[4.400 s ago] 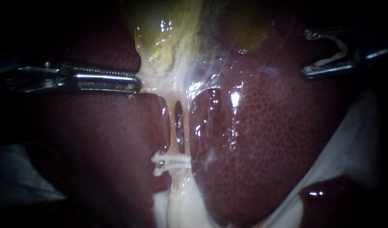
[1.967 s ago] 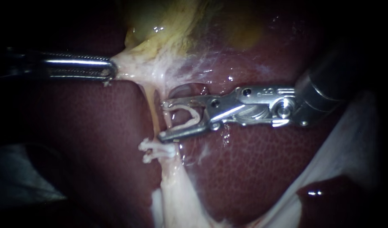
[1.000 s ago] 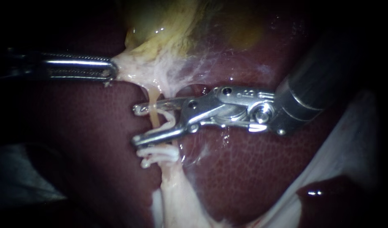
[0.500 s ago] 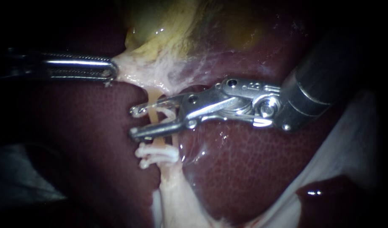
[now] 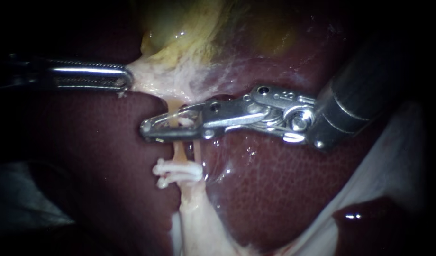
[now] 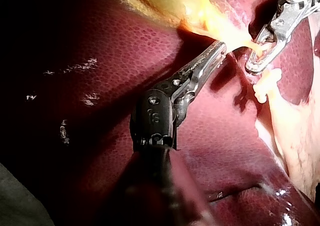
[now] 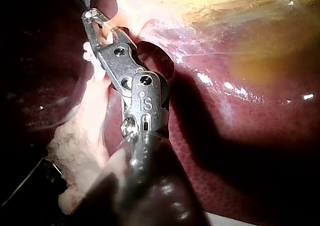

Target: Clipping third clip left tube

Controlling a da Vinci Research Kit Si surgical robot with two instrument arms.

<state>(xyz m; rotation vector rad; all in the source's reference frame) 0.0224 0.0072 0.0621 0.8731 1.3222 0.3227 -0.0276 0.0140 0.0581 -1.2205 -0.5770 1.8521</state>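
Note:
The left tube is a thin yellowish strand running from the pale gallbladder neck down to two white clips. My right instrument comes in from the right and lies across this tube above those clips. Its jaws are squeezed together on the tube, with a white clip showing between them. My left instrument is shut on the pale neck tissue and holds it taut to the left. The left wrist view shows my left instrument, with my right instrument ahead of it on the strand.
Dark red liver lies under and around everything. The yellow gallbladder sits above. A second thin strand runs just right of the left tube. White sheet shows at the lower right.
My right instrument came in from the upper right with an open clip, straddled the left tube above the two clips, and its jaws have now closed on it. The left instrument holds still.

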